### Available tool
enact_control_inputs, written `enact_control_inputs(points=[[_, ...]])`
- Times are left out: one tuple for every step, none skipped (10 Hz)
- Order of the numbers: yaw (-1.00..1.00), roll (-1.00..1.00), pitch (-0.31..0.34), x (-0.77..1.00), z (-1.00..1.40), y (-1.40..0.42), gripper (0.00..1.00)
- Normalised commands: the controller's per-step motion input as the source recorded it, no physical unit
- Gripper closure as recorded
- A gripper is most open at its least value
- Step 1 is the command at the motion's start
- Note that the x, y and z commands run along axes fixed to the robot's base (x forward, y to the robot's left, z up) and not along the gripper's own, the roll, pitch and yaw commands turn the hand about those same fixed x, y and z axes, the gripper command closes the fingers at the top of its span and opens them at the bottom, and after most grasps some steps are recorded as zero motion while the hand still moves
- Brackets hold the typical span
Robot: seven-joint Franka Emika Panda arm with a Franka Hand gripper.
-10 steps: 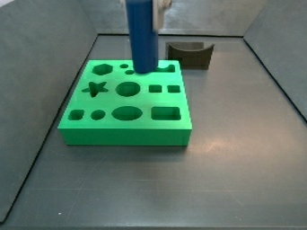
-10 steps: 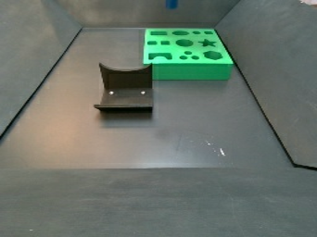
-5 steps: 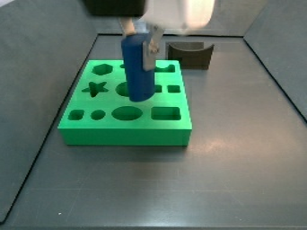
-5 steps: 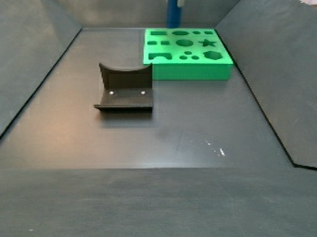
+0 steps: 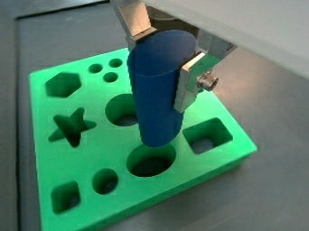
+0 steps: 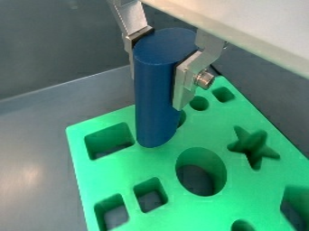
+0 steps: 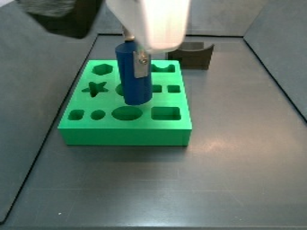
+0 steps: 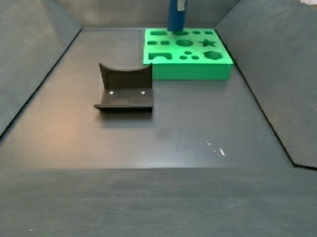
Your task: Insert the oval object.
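The oval object, a tall blue peg [image 5: 160, 90], stands upright between my gripper's [image 5: 163, 59] two silver fingers [image 5: 190, 79], which are shut on its upper part. It also shows in a wrist view [image 6: 160, 95] and in both side views [image 7: 135, 79] [image 8: 179, 17]. The gripper [image 7: 133, 56] holds it over the green block [image 7: 126, 126]. The peg's lower end hangs close above the block's top, beside an oval hole [image 5: 150, 164]. I cannot tell if it touches the block. The block also shows in a side view [image 8: 186, 70].
The green block's top has several other holes, among them a star [image 5: 69, 126], a hexagon [image 5: 60, 84] and a square [image 5: 205, 137]. The dark fixture [image 8: 124, 90] stands on the grey floor apart from the block. Grey walls ring the floor.
The gripper has come down into the side view with the peg. The peg sits lower.
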Motion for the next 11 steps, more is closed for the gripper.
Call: enact_control_inputs(points=[[-0.93, 0.16, 0.053, -0.05, 0.00, -0.14, 1.00], [-0.92, 0.15, 0.057, -0.05, 0.00, -0.15, 1.00], [-0.88, 0.09, 0.027, 0.00, -0.04, -0.28, 1.00], [-0.84, 0.07, 0.020, 0.00, -0.21, -0.36, 1.00], [-0.56, 0.00, 0.000, -0.09, -0.24, -0.24, 1.00], [-0.15, 0.00, 0.000, -0.02, -0.10, 0.00, 1.00], [0.00, 0.00, 0.000, 0.01, -0.05, 0.00, 1.00], [0.00, 0.04, 0.000, -0.03, -0.37, 0.00, 1.00], [0.00, 0.02, 0.000, -0.11, -0.37, 0.00, 1.00], [-0.04, 0.00, 0.000, -0.17, -0.32, 0.00, 1.00], [-0.06, -0.01, 0.000, -0.08, -0.32, -0.06, 1.00]])
